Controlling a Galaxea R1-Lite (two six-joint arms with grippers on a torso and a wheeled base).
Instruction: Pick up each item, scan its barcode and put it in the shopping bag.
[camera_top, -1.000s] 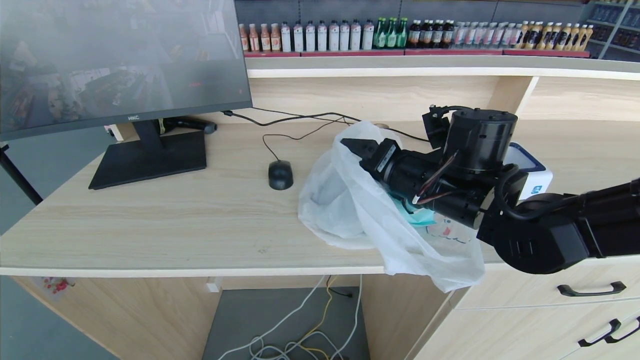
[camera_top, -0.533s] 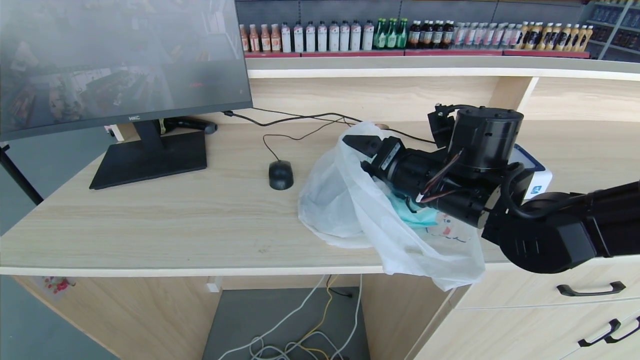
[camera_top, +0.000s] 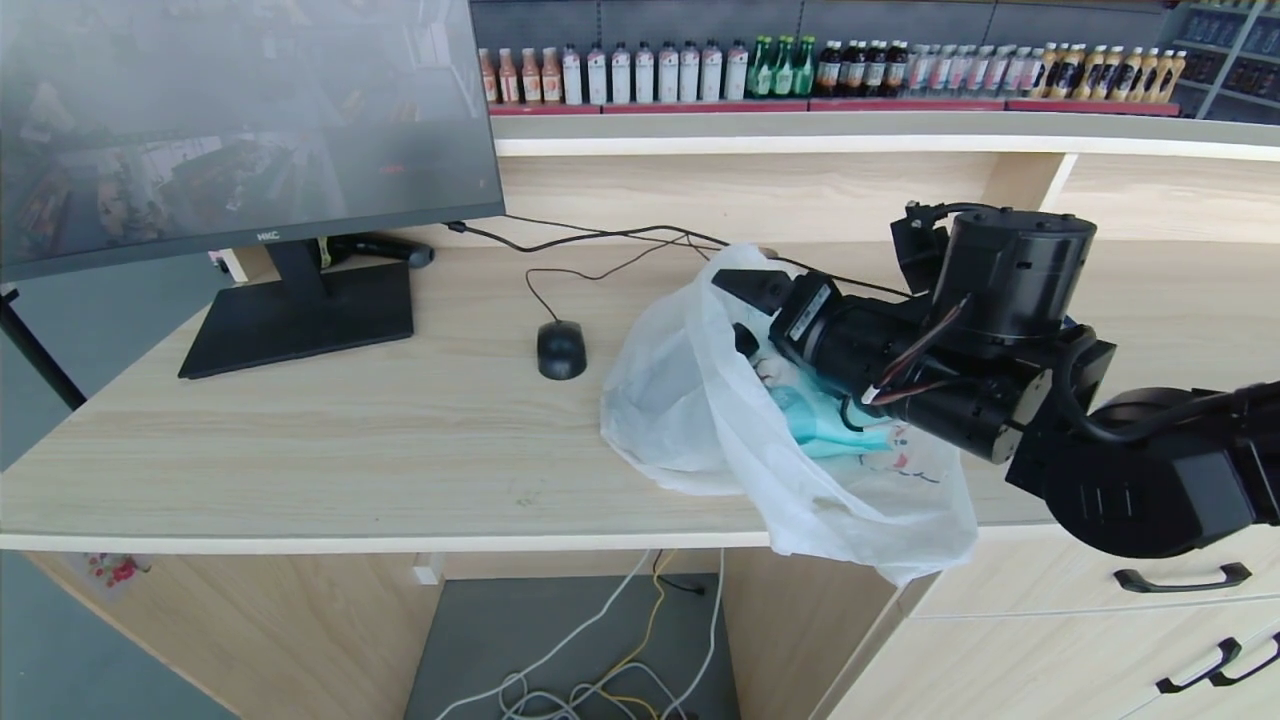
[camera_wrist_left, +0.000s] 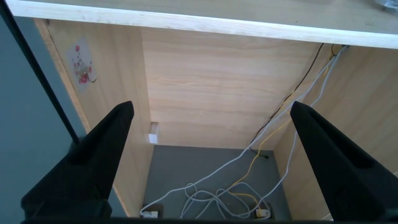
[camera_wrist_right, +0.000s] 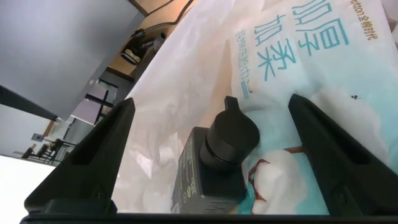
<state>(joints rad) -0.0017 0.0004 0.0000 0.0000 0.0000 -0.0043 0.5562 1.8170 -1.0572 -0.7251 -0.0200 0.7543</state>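
Left gripper (camera_wrist_left: 211, 106) is held in front of the counter's edge, jaws spread, nothing in them. Shopping bag (camera_top: 690, 420) sits at the mouse's (camera_top: 560, 350) 3 o'clock. Right gripper (camera_top: 748, 310) is at its mouth, jaws let go. A dark capped item (camera_wrist_right: 221, 155) and a teal pack (camera_wrist_right: 298, 68) lie loose just past them.

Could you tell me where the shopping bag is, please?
Head view: the shopping bag lies on the counter, right of the mouse, the right pincer at its mouth.
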